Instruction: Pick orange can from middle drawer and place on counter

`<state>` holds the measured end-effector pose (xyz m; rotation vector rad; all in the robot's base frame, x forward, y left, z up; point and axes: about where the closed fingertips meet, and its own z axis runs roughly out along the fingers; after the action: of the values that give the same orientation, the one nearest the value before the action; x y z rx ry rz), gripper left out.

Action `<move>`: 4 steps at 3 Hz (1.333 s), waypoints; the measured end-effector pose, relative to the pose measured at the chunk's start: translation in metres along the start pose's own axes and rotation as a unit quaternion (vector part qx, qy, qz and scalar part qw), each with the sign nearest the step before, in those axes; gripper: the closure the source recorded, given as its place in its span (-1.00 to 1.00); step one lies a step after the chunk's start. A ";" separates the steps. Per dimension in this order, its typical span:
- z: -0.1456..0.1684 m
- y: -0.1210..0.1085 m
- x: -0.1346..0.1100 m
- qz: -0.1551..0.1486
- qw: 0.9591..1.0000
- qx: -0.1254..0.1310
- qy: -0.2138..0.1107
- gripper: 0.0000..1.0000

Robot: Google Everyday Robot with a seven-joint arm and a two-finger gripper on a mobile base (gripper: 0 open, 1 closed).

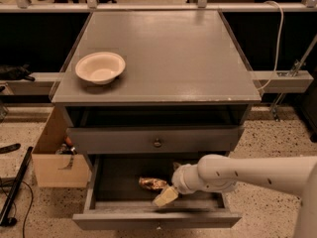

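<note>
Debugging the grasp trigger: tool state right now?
Tool: in the middle drawer, right beside the orange can; open, holding nothing.

Crinkled orange can [152, 183] lies in the open middle drawer [92, 195], gripper [166, 196] just beside it.
</note>
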<state>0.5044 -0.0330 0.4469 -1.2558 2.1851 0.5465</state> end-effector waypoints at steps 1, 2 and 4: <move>0.030 -0.017 -0.008 0.004 1.000 -0.001 0.002 -1.00; 0.052 -0.034 -0.018 0.009 1.000 -0.001 -0.001 -1.00; 0.057 -0.022 -0.005 0.025 0.999 -0.002 -0.020 -1.00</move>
<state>0.5406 -0.0065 0.4048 -1.1849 2.1895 0.5923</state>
